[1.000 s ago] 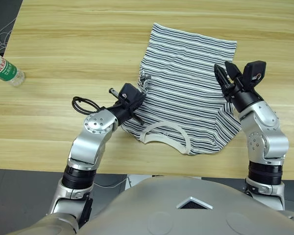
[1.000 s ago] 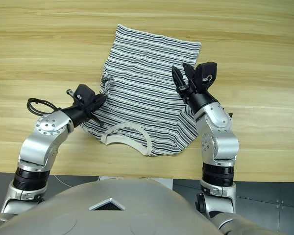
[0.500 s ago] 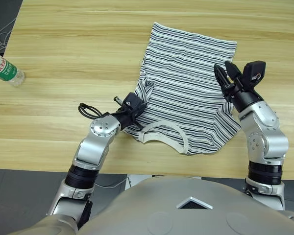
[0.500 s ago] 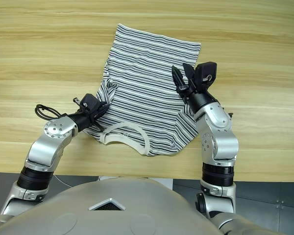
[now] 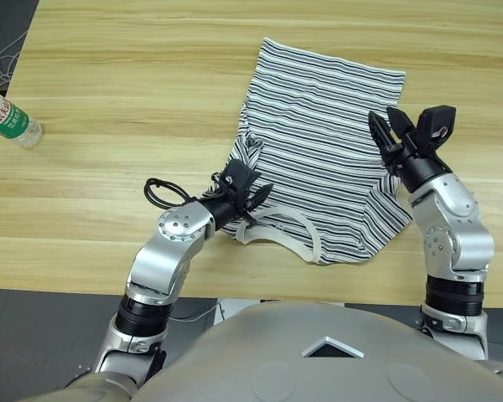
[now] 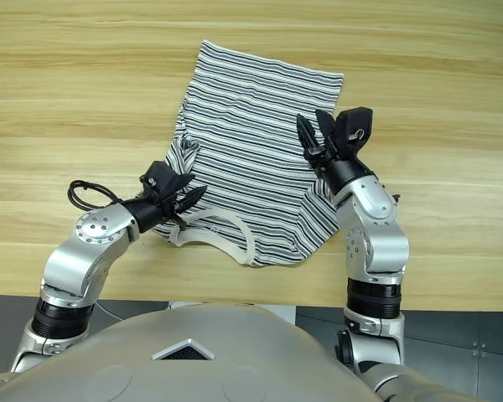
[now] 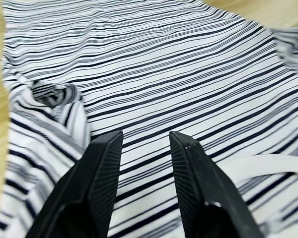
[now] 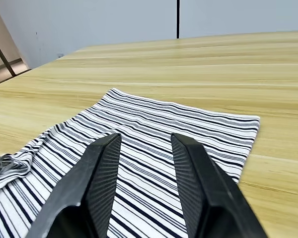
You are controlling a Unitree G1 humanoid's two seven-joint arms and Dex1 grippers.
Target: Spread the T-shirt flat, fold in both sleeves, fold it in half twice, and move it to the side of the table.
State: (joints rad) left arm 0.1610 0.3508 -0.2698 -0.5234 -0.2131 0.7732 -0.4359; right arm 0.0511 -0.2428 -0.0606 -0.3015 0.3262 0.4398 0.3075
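The black-and-white striped T-shirt (image 5: 318, 142) lies on the wooden table (image 5: 134, 84), its white collar (image 5: 283, 233) toward the front edge. Its left sleeve (image 5: 250, 152) is bunched inward on the body. My left gripper (image 5: 260, 199) is open just above the left shoulder beside the collar, with striped cloth under its fingers (image 7: 107, 168) and nothing between them. My right gripper (image 5: 394, 134) is open and raised over the shirt's right edge, fingers (image 8: 104, 168) pointing along the shirt toward the hem (image 8: 188, 111).
A plastic bottle (image 5: 10, 117) lies at the table's left edge. A black cable loop (image 5: 161, 191) sticks out of my left wrist. Bare wood stretches to the left of the shirt and behind it; the front table edge (image 5: 67, 289) is close to the collar.
My left gripper has slid from the shirt's left edge toward the collar and opened. The bunched sleeve still lies on the body. The right arm has barely moved.
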